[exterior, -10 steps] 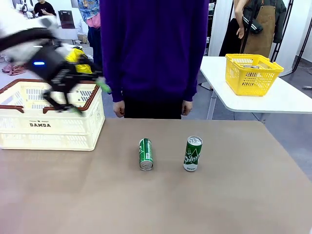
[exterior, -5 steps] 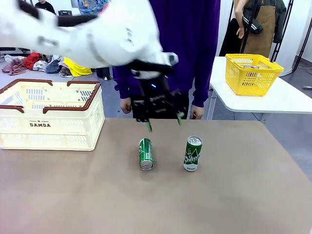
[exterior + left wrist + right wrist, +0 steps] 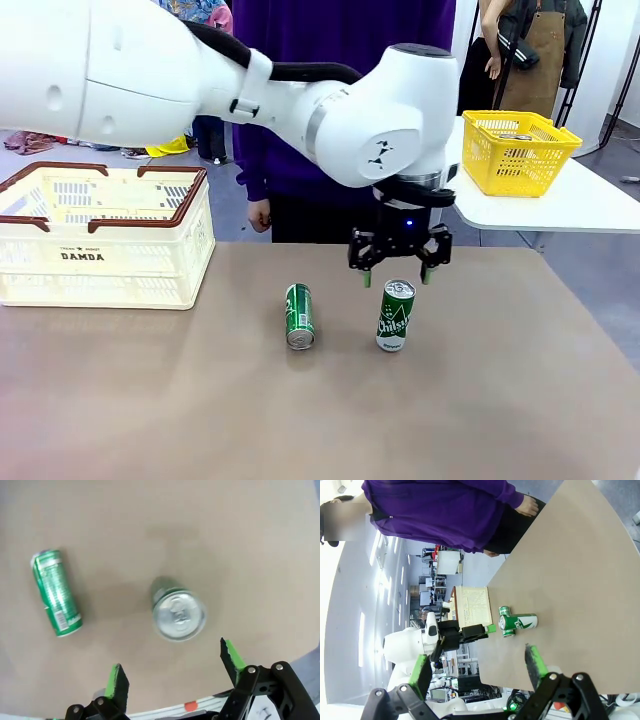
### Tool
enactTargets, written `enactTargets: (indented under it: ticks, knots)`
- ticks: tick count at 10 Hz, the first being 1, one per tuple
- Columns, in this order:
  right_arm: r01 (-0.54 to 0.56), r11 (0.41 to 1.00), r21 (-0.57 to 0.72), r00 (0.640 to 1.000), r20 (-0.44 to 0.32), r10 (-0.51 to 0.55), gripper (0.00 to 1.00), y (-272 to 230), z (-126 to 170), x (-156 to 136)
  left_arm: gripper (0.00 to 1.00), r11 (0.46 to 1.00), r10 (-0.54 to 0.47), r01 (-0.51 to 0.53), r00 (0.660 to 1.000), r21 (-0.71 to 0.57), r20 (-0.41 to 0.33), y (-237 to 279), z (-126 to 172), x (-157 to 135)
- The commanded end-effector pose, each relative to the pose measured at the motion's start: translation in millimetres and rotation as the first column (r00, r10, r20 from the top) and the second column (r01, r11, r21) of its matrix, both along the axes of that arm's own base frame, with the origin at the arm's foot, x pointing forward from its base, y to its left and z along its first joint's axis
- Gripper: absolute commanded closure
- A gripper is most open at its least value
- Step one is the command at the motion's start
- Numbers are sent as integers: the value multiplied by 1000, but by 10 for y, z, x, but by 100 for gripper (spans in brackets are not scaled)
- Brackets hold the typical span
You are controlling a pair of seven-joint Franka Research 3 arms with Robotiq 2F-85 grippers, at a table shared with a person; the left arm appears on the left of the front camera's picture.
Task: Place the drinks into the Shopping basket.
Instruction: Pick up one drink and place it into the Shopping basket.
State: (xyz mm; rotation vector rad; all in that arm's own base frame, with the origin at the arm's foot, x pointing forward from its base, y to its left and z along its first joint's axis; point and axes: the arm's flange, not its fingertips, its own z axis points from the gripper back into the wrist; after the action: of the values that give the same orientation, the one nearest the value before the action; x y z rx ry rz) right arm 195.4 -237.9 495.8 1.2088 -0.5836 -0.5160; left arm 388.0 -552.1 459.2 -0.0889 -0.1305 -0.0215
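Two green drinks are on the brown table. One can stands upright, and the other lies on its side to its left. My left gripper hangs open just above the upright can, with a green pad on either side of its top. From the left wrist camera I look down on that can's silver top, the lying can and my open left gripper. The cream Shopping basket stands at the far left. In the right wrist view my right gripper is open and holds nothing, well away from the upright can.
A person in a purple top stands at the table's far edge, one hand hanging down. A yellow mesh basket sits on a separate white table at the back right. Bare tabletop lies in front of the cans.
My left arm swung from over the Shopping basket across to the right and now hangs above the upright can. Its jaws stayed open. Neither can moved.
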Motion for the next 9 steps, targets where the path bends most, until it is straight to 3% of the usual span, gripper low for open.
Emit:
enactTargets:
  ticks: [1, 6, 9]
  knots:
    - [-2, 1000, 3, 999, 34, 2, 0, -15, 13, 12, 0, 999, 37, -36, 999, -33, 35, -61, 50, 34]
    - [-2, 1000, 3, 999, 34, 2, 0, -15, 13, 12, 0, 998, 63, -64, 997, 10, 34, -188, -141, 232]
    - [-2, 1000, 3, 999, 34, 2, 0, -15, 13, 12, 0, 999, 47, -45, 997, 27, -59, -164, -383, 366]
